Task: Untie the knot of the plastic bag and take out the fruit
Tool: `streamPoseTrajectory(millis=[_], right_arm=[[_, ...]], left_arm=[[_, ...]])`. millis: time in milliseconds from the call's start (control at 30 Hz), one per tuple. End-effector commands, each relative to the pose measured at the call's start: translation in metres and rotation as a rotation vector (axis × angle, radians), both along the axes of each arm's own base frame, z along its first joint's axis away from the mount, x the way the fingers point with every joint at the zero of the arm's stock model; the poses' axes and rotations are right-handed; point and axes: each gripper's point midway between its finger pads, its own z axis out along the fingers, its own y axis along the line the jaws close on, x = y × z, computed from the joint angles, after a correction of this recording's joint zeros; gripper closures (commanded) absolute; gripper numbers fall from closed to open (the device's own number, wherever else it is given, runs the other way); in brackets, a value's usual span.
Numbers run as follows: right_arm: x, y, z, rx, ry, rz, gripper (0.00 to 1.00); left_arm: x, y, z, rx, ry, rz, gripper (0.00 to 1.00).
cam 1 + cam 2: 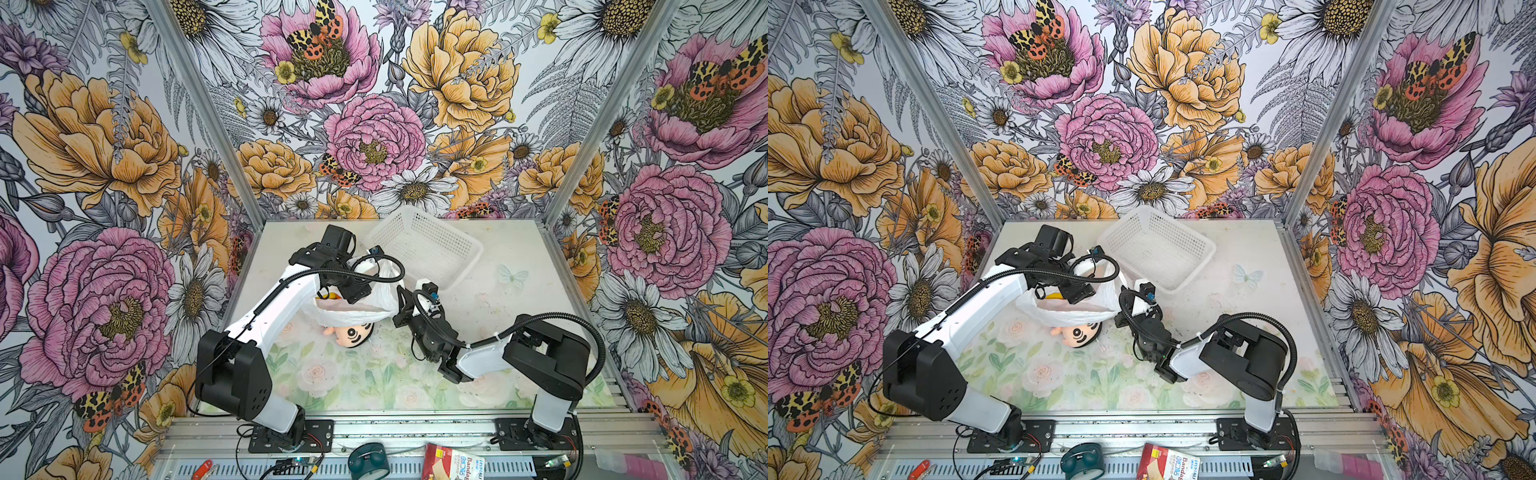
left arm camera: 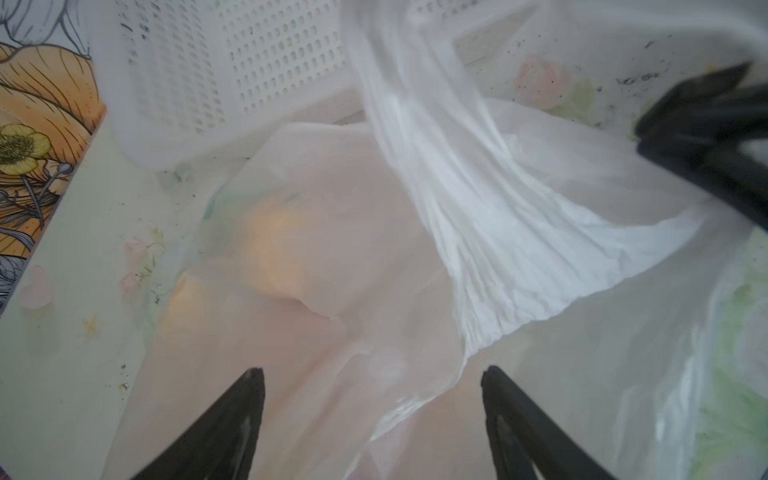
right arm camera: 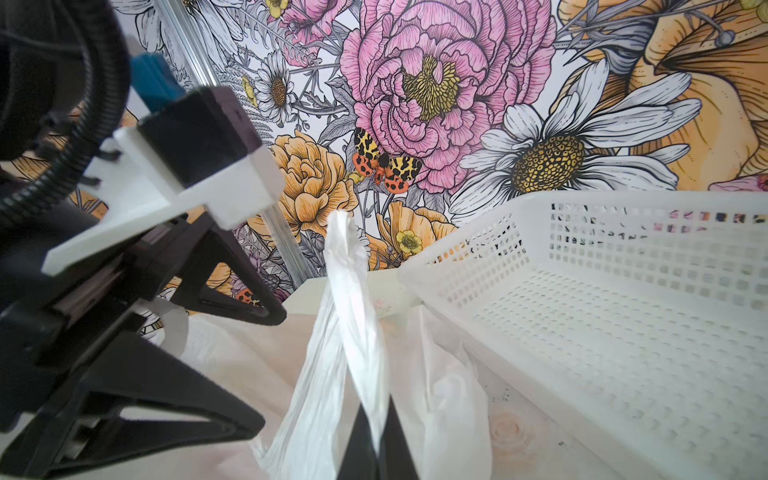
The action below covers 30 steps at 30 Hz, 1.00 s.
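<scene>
Plastic bag (image 1: 354, 319) is lying crumpled on the floral tabletop (image 1: 519, 316) just beside the white perforated basket (image 1: 428, 249), on the basket's side that is facing the arm bases. In both top views its mouth is gaping upward. Yellow and orange fruit (image 1: 330, 296) is showing inside that mouth, farther from the basket than the bag's raised handle. In the left wrist view an orange glow is coming through the thin film, too blurred to tell which piece it is.

The right gripper (image 3: 376, 419) is clenching a twisted white handle strip of the plastic bag. The strip is rising taut from between its black fingers (image 3: 401, 449) and standing close to the basket's near wall.

The left gripper (image 2: 372, 370) is hovering over the bag on the side away from the basket, its jaws spread wide and gripping nothing. In the right wrist view its two fingers (image 3: 249, 313) are pointing down at the bag, though whether the tips are touching the film I cannot tell.

A doll (image 1: 353, 332) with a painted eye is peeking out from under the bag's edge, on the side turned away from the basket.
</scene>
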Motion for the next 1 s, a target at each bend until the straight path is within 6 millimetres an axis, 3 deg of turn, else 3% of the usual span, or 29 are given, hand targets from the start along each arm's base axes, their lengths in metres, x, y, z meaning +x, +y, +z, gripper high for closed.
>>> streamPoseTrajectory(millis=[0,200,500,633,667,733,800,833,967], right_arm=[[0.002,-0.010,0.013,0.057,-0.028,-0.020,1.00],[0.005,-0.022,0.018,0.066,-0.032,-0.042,1.00],[0.000,-0.019,0.027,0.094,-0.039,0.009,1.00],[-0.001,-0.019,0.030,0.099,-0.043,0.015,1.00],[-0.002,-0.021,0.029,0.100,-0.042,0.012,1.00],[-0.002,-0.022,0.030,0.103,-0.042,0.007,1.00],[-0.002,-0.023,0.032,0.105,-0.045,0.008,1.00],[-0.002,-0.023,0.033,0.106,-0.046,0.008,1.00],[-0.001,-0.024,0.029,0.104,-0.039,-0.001,1.00]], left_arm=[[-0.012,0.004,-0.003,0.053,-0.036,-0.066,0.17],[-0.005,0.026,-0.020,0.192,-0.054,-0.031,0.17],[-0.002,0.028,-0.046,0.298,-0.032,-0.050,0.14],[0.014,0.035,-0.049,0.353,-0.068,-0.014,0.22],[0.019,0.035,-0.048,0.361,-0.081,-0.008,0.28],[0.029,0.035,-0.042,0.347,-0.093,0.012,0.52],[0.041,0.036,-0.031,0.323,-0.111,0.055,0.95],[0.044,0.038,-0.026,0.319,-0.123,0.072,1.00],[0.060,0.042,0.009,0.241,-0.189,0.156,1.00]])
